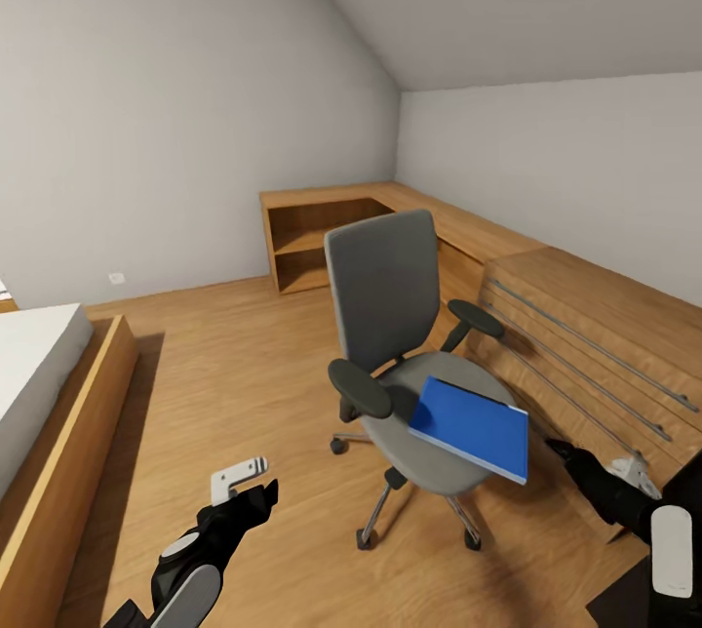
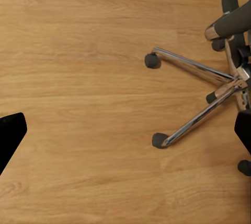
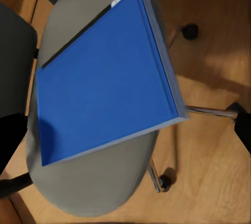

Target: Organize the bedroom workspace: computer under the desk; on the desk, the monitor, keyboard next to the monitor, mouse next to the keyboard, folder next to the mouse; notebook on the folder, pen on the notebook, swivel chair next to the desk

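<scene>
The grey swivel chair [image 1: 382, 289] stands mid-floor on its chrome star base [image 2: 209, 106]. The bright blue folder [image 1: 471, 427] lies flat on the seat's front right part, one corner past the seat edge. My right gripper [image 1: 588, 461] hovers open just right of the chair. In the right wrist view the right gripper [image 3: 124, 132] is above the folder [image 3: 104, 83], apart from it. My left gripper [image 1: 251, 489] is open over bare floor left of the chair base, and the left wrist view also shows this gripper [image 2: 125, 135] empty. Desk, computer, monitor, keyboard, mouse, notebook and pen are out of view.
A low wood-framed bed [image 1: 58, 384] runs along the left. A light wood dresser [image 1: 595, 335] with long bar handles stands close behind the chair on the right. An open wood shelf unit [image 1: 312, 238] sits in the far corner. Open floor lies between bed and chair.
</scene>
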Available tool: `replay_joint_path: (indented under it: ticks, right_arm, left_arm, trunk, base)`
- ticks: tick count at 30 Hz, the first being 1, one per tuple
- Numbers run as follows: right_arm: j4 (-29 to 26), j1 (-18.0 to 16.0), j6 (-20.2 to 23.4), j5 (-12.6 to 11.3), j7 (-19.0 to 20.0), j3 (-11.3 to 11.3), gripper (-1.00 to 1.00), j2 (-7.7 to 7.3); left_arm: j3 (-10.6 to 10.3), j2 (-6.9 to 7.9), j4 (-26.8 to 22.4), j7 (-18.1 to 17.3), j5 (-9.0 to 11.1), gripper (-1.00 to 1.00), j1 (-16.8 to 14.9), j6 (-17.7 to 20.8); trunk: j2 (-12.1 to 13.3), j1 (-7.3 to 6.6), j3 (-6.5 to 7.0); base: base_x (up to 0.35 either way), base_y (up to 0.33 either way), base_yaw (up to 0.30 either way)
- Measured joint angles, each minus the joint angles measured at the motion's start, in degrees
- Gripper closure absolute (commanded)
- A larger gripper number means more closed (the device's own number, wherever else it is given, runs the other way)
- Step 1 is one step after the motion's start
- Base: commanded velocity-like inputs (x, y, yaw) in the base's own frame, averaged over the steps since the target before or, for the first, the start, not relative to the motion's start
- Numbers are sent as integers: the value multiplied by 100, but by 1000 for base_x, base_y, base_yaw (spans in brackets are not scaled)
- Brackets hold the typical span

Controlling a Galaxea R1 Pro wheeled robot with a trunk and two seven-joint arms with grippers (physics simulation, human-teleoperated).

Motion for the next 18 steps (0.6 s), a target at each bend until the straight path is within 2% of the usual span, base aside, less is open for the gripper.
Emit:
replay_joint_path:
  ticks: [5, 6, 14, 18]
  right_arm:
    - [478, -2, -8, -147, 63, -77, -100, -222]
    - [658, -2, -9, -268, 113, -84, -100, -320]
    - [1402, -2, -51, -954, 240, -82, -100, -755]
    - [1712, -2, -65, -1135, 317, -81, -100, -939]
  left_arm:
    - [4, 0, -1, 2, 2, -100, 1, 0]
    - [3, 0, -1, 0, 1, -100, 0, 0]
    - [2, -1, -2, 2, 4, -100, 1, 0]
    - [2, -5, -1, 2, 2, -100, 0, 0]
  trunk:
    - [-201, 110, -90]
    - [-241, 132, -108]
    - [-562, 308, -251]
    - [-722, 395, -323]
  base:
    - [0, 0, 0]
    - [0, 0, 0]
    - [0, 0, 0]
    - [0, 0, 0]
